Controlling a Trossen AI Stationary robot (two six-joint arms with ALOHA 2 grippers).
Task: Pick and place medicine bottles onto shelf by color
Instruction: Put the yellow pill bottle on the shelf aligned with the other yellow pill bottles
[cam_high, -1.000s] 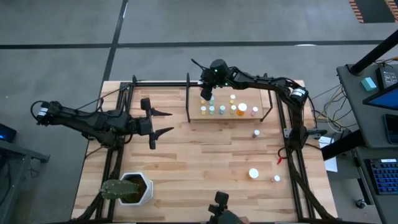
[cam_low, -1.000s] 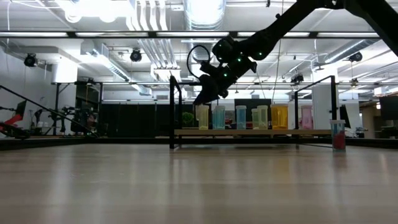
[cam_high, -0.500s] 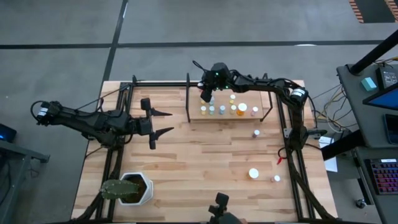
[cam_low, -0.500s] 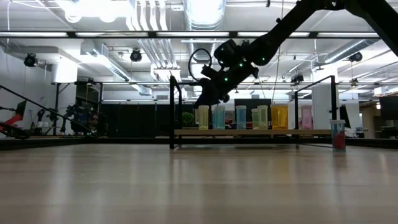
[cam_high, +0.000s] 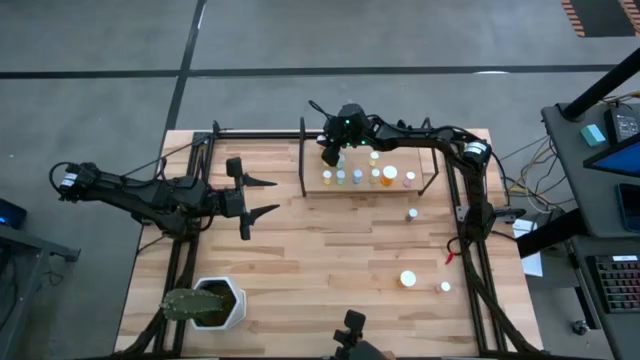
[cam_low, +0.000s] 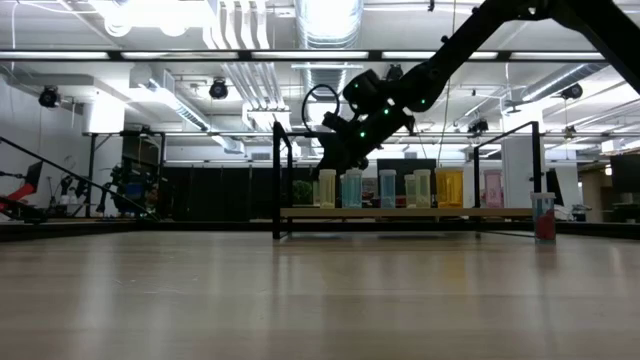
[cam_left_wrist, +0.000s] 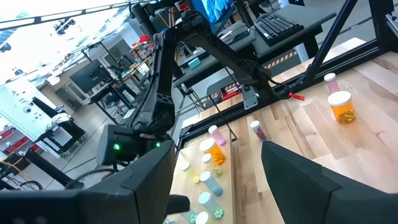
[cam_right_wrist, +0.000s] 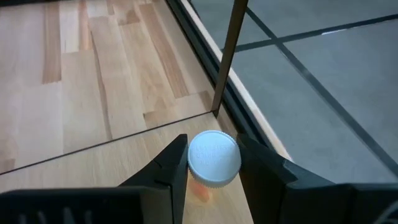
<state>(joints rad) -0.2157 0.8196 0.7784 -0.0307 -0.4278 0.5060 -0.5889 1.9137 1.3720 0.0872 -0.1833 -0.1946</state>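
Note:
The shelf is a light-wood board with black bars at the table's far middle. It carries two rows of small bottles, yellowish, teal, orange and pink. My right gripper reaches down at the shelf's far left corner and is shut on a yellowish bottle with a white cap. In the low view the gripper is above the row of bottles. My left gripper waits open and empty over the table's left half. My right gripper has the yellowish bottle's white cap between its two fingers, one on each side. The fingers come from above, slanting down. The bottle is upright over the shelf's corner. Whether its bottom rests on the board, I cannot tell.
Three loose bottles stand on the table's right half: a pink one, a wide white-topped one and a small one. A white plant pot sits at the near left. A black post stands close to the held bottle.
My right gripper has come down slightly over the shelf's far left corner. The bottles on the shelf have kept their places.

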